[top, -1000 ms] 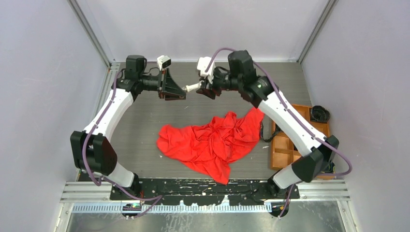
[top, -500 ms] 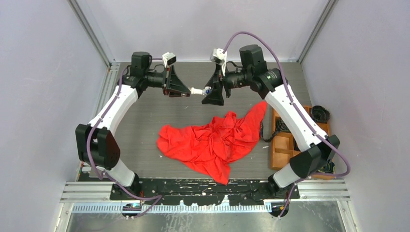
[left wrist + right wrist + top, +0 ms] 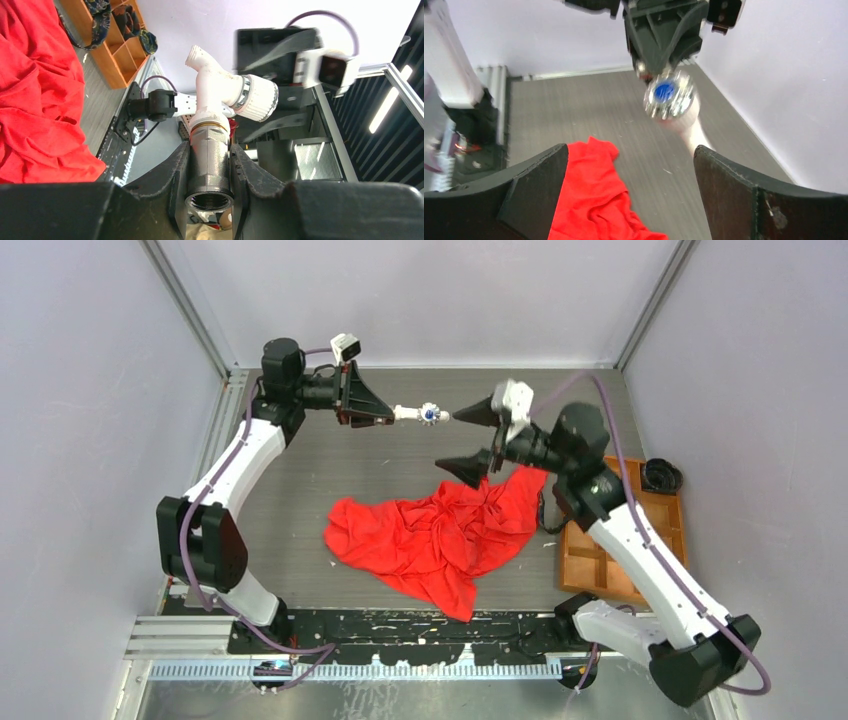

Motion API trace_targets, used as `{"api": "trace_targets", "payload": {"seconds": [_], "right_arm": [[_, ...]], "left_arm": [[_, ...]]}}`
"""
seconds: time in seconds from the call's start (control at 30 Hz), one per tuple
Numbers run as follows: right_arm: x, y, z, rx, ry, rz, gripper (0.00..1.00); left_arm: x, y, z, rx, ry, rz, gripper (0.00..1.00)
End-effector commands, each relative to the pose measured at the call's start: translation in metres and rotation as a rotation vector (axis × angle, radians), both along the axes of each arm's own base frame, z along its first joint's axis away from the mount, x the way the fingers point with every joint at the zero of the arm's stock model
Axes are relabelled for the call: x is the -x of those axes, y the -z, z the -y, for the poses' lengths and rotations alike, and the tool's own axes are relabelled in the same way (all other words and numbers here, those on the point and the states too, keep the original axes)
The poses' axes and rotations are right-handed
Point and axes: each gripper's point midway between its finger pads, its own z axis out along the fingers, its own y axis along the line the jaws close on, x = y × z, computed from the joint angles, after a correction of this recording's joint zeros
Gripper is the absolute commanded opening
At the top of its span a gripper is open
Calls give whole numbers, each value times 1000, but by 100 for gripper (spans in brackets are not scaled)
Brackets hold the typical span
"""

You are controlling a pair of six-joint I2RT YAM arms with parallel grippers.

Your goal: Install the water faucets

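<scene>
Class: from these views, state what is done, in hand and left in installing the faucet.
Done: tap sits in the grey fitting. In hand: left gripper clamps the fitting; right gripper open, off the tap. Left: perhaps tightening; joint tightness cannot be judged.

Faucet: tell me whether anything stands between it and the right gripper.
Nothing visible does. The open right gripper faces the faucet across bare air; the left gripper holds it by its grey fitting, and the red cloth lies lower.
</scene>
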Motion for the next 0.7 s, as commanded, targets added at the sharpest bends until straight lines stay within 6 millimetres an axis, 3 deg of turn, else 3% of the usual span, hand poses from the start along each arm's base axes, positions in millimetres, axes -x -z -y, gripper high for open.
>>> {"api": "trace_targets", "payload": {"seconds": [0.0,0.2,0.33,0.5,0.67], "right_arm": [[6,5,5,-108,-5,391,100],[-8,-8,2,-115,28,451,99],[-4,-30,3,-160,24,491,96],[-3,-36,0,-105,-9,490,93],[-16,-30,-6,-84,-6,502,91]], "left_arm": [[25,-35,-2,42,42,129,0],[29,-33,2,41,50,122,0],[29,-31,2,40,54,112,0],[28,-32,2,41,54,117,0],[29,-32,3,41,58,117,0]]}}
